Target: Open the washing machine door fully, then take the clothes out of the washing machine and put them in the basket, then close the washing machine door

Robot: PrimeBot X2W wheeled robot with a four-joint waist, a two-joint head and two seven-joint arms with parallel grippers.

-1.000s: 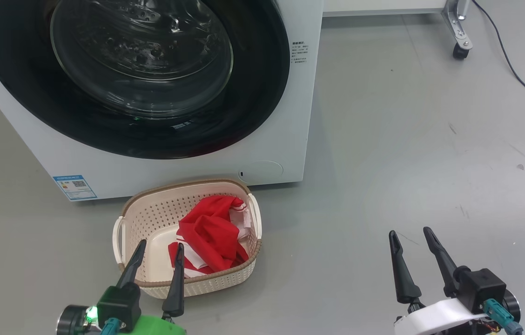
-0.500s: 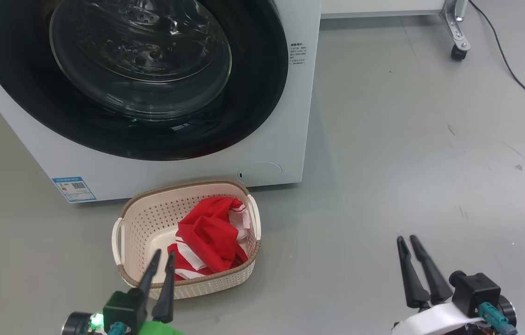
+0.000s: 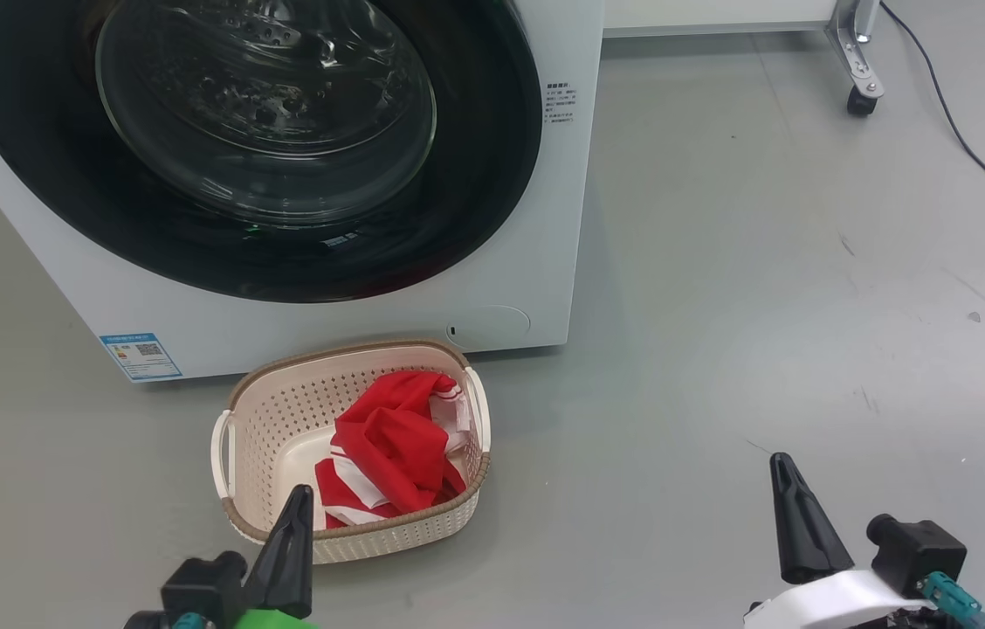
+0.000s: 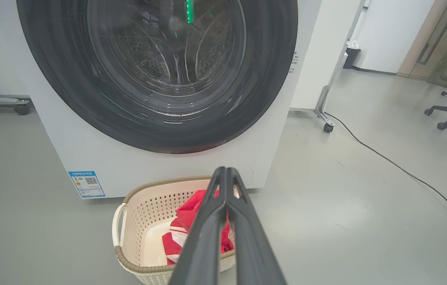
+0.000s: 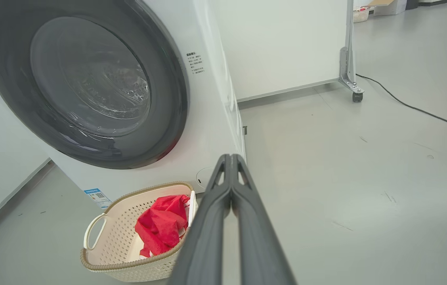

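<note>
On the grey floor (image 3: 719, 306), the clothes (image 3: 392, 441) lie in the basket (image 3: 344, 349) below the washing machine door (image 3: 492, 175), which looks shut. Left gripper (image 3: 296, 507) and right gripper (image 3: 785, 480) are closed, empty; the task seems done, needing only retreat.

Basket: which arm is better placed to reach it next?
Left. The left gripper, shut, sits at the near rim of the basket; the right gripper, also shut, is well off over the floor.

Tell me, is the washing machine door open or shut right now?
Shut. The washing machine door lies flush against the washing machine front in head and both wrist views, with no gap at its edge.
</note>
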